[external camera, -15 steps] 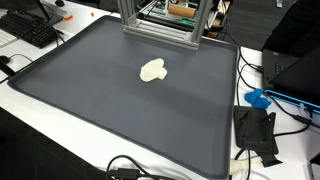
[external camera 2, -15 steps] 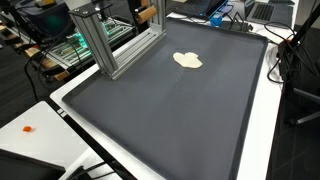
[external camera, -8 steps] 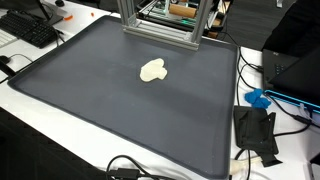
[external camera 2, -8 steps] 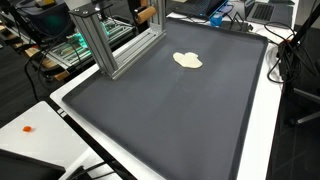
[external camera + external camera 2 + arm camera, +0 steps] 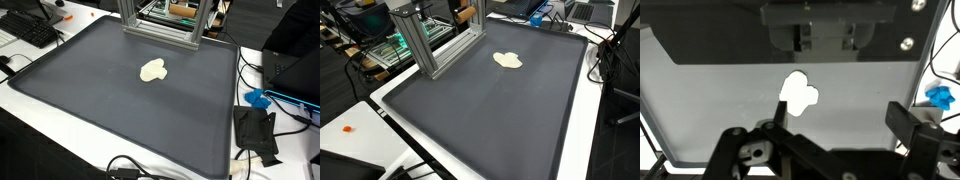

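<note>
A small cream-coloured flat lump (image 5: 152, 70) lies on a wide dark grey mat (image 5: 120, 110), toward the far side near an aluminium frame (image 5: 160, 22); it shows in both exterior views (image 5: 507, 60). No arm or gripper appears in either exterior view. In the wrist view my gripper (image 5: 840, 112) hangs high above the mat with its jaws open wide and nothing between them. The lump (image 5: 798, 95) shows just beside the left fingertip (image 5: 781, 106); the other fingertip (image 5: 902, 116) stands far to the right of it.
The aluminium frame (image 5: 425, 40) stands at the mat's edge. A black keyboard (image 5: 30, 28) lies off one corner. A blue object (image 5: 258, 98), a black device (image 5: 255, 130) and cables (image 5: 130, 170) sit along the mat's side and front. A white table (image 5: 345, 120) borders the mat.
</note>
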Action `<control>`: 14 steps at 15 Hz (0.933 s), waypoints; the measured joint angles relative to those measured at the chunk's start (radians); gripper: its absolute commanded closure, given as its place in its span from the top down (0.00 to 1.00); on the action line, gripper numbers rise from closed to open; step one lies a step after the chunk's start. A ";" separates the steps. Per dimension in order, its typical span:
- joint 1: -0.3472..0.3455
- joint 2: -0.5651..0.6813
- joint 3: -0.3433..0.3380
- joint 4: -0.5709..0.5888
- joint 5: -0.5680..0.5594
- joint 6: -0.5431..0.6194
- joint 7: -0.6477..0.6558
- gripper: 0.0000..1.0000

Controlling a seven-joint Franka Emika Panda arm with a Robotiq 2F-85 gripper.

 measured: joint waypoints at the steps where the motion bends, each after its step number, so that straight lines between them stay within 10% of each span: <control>1: -0.010 0.032 0.001 0.008 0.000 0.044 0.001 1.00; 14: -0.117 0.502 0.014 0.147 -0.169 0.375 0.153 1.00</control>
